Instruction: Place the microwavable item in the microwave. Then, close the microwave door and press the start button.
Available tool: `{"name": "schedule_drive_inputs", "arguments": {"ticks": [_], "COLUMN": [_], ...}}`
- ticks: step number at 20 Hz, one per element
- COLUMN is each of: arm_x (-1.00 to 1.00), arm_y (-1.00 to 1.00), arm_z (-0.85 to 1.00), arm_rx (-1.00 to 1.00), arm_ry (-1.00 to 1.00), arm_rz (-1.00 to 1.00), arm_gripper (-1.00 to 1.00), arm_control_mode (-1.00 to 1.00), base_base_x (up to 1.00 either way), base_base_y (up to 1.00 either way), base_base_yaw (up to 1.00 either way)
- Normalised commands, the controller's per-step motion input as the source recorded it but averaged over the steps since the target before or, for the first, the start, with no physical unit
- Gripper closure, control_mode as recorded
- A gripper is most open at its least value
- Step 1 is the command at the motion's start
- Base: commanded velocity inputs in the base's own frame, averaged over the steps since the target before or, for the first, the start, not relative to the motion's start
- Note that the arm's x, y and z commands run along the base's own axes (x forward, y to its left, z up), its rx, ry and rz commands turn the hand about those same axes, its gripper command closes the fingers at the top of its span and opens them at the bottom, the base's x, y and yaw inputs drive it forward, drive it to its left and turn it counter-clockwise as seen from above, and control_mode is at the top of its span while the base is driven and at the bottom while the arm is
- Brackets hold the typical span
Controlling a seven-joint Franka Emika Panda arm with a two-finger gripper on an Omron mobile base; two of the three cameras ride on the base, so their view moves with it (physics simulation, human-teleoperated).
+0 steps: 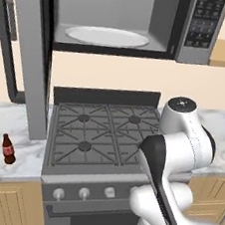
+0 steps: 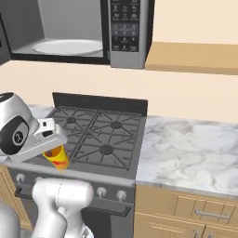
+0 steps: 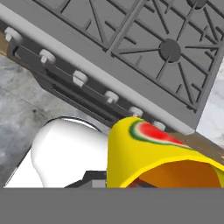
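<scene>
The cup point(image 2: 57, 158) is seen at the claw point(image 2: 50, 148), apparently gripped, though the fingers are hidden. It is judged light, stiff and smooth-walled; mid-wall is best held.

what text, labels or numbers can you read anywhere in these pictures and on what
None reads as actual words.
Microwave keypad: rows of pale button marks, too small and blurred to read.
Cola bottle on the counter: red label, lettering too small to make out.
Yellow cup at the gripper: a watermelon-slice picture in red and green, no words.
Stove knobs: no markings legible.
</scene>
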Motion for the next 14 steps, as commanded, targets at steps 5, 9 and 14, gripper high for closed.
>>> {"name": "schedule_drive_inputs", "arguments": {"ticks": [5,9,14], "arm_x": [0.0,0.0,0.0], "arm_y": [0.0,0.0,-0.03], "arm_z": [0.0,0.0,0.0], "arm_rx": [0.0,0.0,0.0], "arm_ry": [0.0,0.0,0.0], "arm_rz": [0.0,0.0,0.01], "arm_gripper": [1.0,1.0,1.0], "arm_control_mode": [1.0,1.0,-1.0], "base_base_x": [0.39,0.28,0.05], "base_base_y": [0.0,0.0,-0.04], "base_base_yaw": [0.06,0.03,0.03]}}
